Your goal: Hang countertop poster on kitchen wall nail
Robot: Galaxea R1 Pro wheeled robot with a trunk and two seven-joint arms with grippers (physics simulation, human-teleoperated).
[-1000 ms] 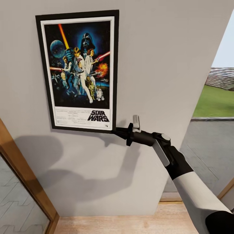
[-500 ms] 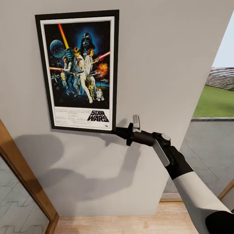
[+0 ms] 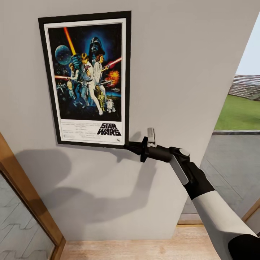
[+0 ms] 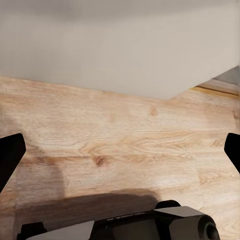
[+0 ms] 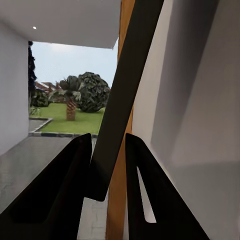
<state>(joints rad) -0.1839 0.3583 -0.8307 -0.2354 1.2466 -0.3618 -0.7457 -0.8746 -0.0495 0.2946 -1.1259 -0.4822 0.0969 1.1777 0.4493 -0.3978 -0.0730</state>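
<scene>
Against the pale grey wall (image 3: 187,54), the tall rectangular poster with thin black frame, white border and colourful figures on dark blue (image 3: 86,77) stands upright and flat, high in the head view. The right pincer (image 3: 128,146) is clamped on the lower right corner of the frame; in the right wrist view the two dark fingers (image 5: 142,170) press on the thin black edge of the poster (image 5: 122,100) from both sides. The nail itself is hidden behind the poster, so I cannot tell if the frame already hangs on it or only leans on the wall while the arm carries it.

This is, in my judgement, the main risk. If the pincer lets go before the frame is caught on the nail, the poster can slide down the wall to the light wooden floor (image 3: 144,249). The grip is at one corner only, far from the top, so a small turn of the wrist can tilt the whole frame or lift it off the nail. Pulling the fingers away sideways can also drag the corner and leave the poster crooked.

The left pincer (image 4: 120,150) points down at the wooden floor (image 4: 120,135), its dark fingertips (image 4: 10,152) wide apart and holding nothing, so it gives no support if the poster slips. The wooden door frame (image 3: 29,202) is near on the left side, and a falling poster may strike it.
</scene>
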